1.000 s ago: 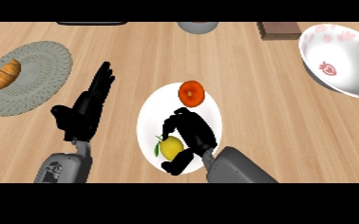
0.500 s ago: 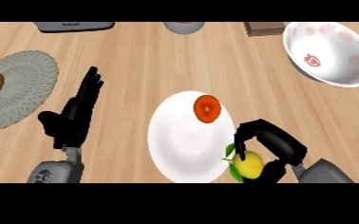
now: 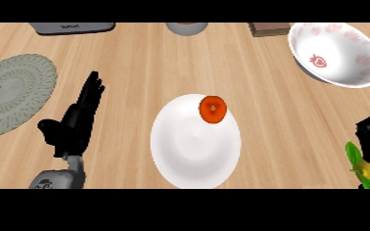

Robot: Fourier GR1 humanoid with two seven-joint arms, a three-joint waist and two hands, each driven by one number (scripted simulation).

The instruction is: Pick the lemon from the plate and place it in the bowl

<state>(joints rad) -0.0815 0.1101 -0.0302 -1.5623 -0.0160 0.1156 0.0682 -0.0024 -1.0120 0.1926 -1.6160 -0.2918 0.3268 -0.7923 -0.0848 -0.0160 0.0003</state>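
Head view: looks mid-carry with lemon (image 3: 362, 170) off plate (image 3: 189, 164), bound for bowl (image 3: 327, 43); can't tell grip of right hand (image 3: 363, 131), cropped. Left hand (image 3: 74, 126) open, empty, parked.

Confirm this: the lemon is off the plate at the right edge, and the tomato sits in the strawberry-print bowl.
Wrong on the tomato: the head view shows it on the white plate, near its far rim, not in the strawberry-print bowl. The lemon is indeed off the plate at the right edge.
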